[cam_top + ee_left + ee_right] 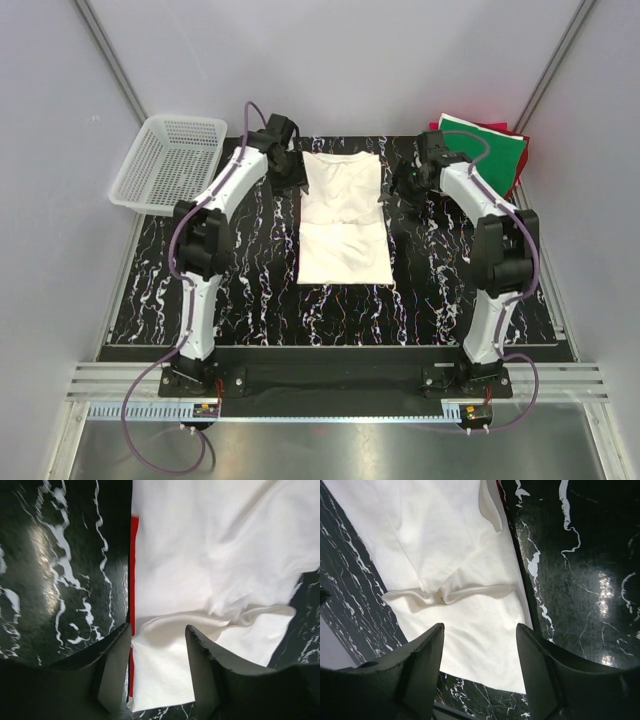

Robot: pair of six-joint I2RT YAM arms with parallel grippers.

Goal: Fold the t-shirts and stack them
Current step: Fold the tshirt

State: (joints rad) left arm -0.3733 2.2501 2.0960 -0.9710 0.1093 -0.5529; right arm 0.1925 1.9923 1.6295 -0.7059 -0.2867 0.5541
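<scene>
Where the black marbled bench [250, 290] begins beyond the arm bases, the cream-white t-shirt [343, 220] lies at its middle, folded to a long strip. Further, the left pincer [157, 630] stands wide open over the shirt's left edge and the right pincer [480, 627] wide open over its right edge, neither gripping. Farthest, a white mesh basket [165, 160] sits left; a green t-shirt [495, 155] lies on a red t-shirt [497, 127] at the right.

Grey walls [330, 60], black white-veined tabletop [250, 290]

Right claw [480, 672] open above cream t-shirt [445, 565], sleeve folded inward, black marbled table [580, 580]
</scene>
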